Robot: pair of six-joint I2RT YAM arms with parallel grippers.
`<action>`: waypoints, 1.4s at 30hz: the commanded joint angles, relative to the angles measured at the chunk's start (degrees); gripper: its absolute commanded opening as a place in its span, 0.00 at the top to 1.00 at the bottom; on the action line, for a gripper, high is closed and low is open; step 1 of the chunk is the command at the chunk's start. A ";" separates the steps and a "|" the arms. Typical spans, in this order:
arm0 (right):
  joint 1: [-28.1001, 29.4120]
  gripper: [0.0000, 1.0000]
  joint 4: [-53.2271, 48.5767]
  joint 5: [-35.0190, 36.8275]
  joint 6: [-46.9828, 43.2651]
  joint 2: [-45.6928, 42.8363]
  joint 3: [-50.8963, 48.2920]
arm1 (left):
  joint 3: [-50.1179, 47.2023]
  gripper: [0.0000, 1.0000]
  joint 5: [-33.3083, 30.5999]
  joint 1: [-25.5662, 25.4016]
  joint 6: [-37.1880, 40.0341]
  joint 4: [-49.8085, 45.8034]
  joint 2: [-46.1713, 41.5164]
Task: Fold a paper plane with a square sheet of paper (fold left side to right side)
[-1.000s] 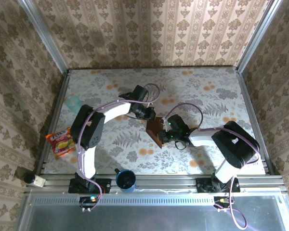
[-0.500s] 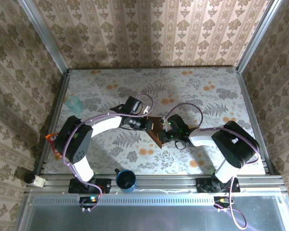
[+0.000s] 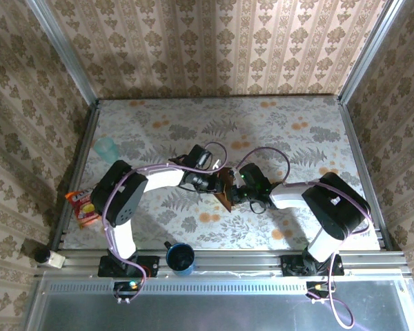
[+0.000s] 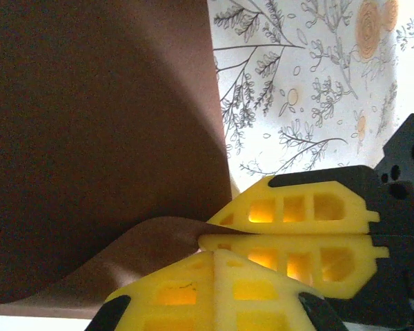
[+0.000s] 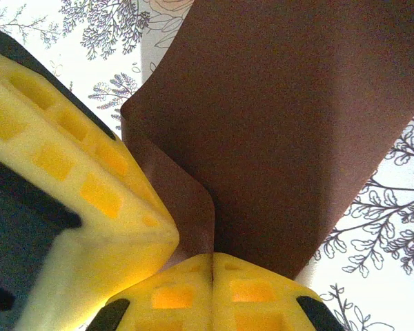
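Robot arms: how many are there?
2. The left arm is bolted near-left, the right arm near-right; both reach to the brown paper in the middle.

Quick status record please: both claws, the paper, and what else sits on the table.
left claw: shut, pinching a lifted edge of the sheet
right claw: shut on a creased edge, tips close to the left claw's
sheet of paper: dark brown, mid-table, creased and folded, held up at the claws
plane shape: none yet
blue cup: near edge, between the arm bases
orange snack packet: left edge, partly behind the left arm
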 commanded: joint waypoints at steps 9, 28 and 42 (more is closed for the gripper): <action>-0.24 1.00 -8.10 0.83 -0.38 3.28 -0.45 | -1.28 0.98 -2.96 -0.21 -0.61 -1.81 0.57; -1.27 0.96 -8.36 -0.85 0.33 2.23 0.81 | -4.75 1.00 -5.33 0.63 -1.15 -1.17 0.02; -8.46 0.68 -14.84 -8.28 -0.01 -10.65 1.48 | -5.44 1.00 -6.01 0.49 -2.01 -0.45 0.68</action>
